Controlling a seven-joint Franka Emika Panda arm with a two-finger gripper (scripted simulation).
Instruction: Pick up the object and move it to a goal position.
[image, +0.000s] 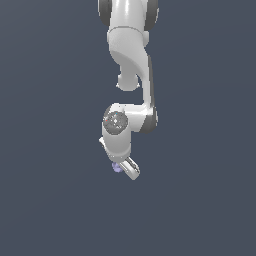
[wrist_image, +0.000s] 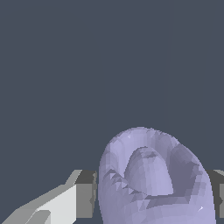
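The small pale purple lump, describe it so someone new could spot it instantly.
Follow the white robot arm down to its gripper. The small pale purple rounded lump sits between the fingers, the only coloured thing against the flat grey background, with a ring-like hollow.

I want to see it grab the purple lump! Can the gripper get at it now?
Probably yes. The lump already sits between the gripper's fingers, with nothing in the way. Whether the pads actually press on it can't be told.
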